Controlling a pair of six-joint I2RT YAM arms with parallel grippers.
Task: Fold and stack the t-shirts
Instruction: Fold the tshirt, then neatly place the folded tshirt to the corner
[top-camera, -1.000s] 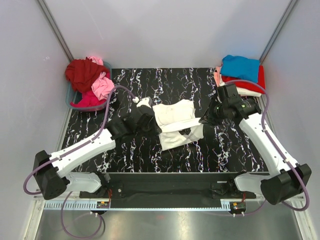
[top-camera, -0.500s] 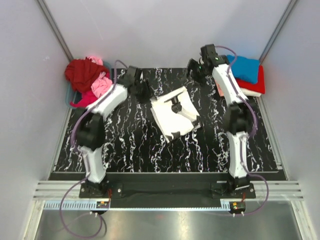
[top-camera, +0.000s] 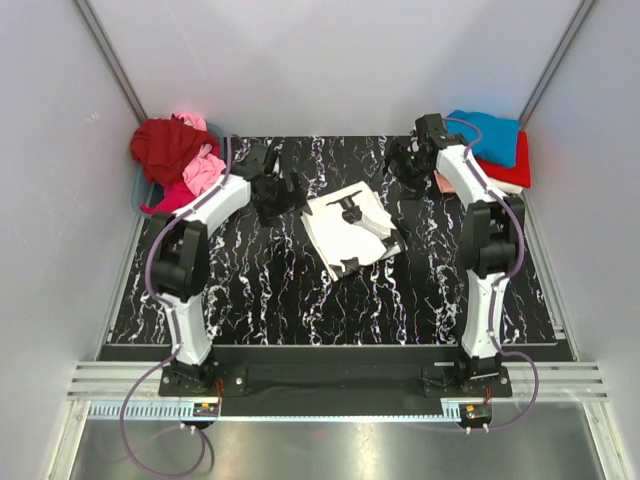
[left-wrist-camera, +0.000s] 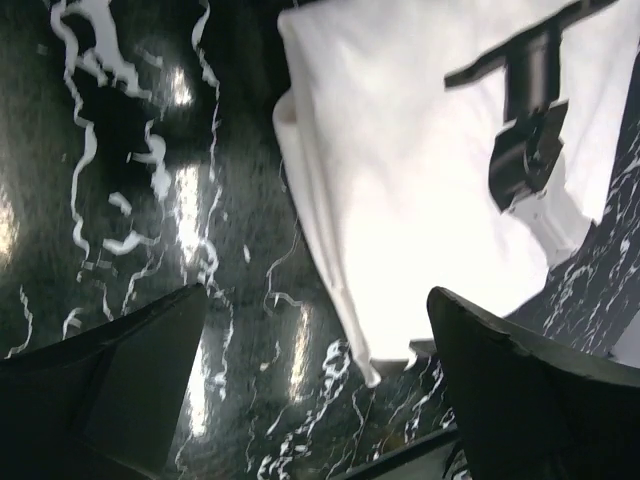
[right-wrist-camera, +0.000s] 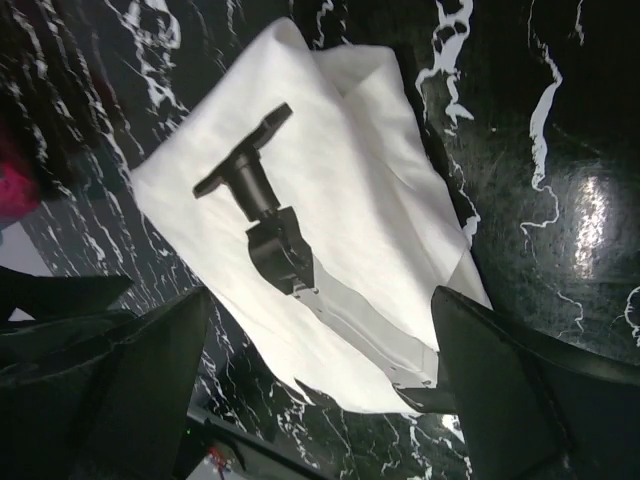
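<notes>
A folded white t-shirt (top-camera: 350, 232) with black print lies on the black marbled table, toward the back middle. My left gripper (top-camera: 273, 197) hovers just left of it, open and holding nothing. My right gripper (top-camera: 406, 173) hovers off its far right corner, also open and empty. In the left wrist view the white t-shirt (left-wrist-camera: 420, 170) lies flat beyond the spread fingers (left-wrist-camera: 110, 390), its near corner between them. The right wrist view shows the same t-shirt (right-wrist-camera: 300, 200) below the wide-apart gripper (right-wrist-camera: 315, 390).
A heap of dark red, pink and magenta t-shirts (top-camera: 180, 158) fills a basket (top-camera: 138, 192) at the back left. At the back right sits a stack (top-camera: 488, 150) with a blue t-shirt on top, red and salmon beneath. Grey walls close in on both sides.
Both grippers have opened and let go of the white t-shirt. Both arms have stretched toward the back of the table. The t-shirt now lies folded smaller and turned.
</notes>
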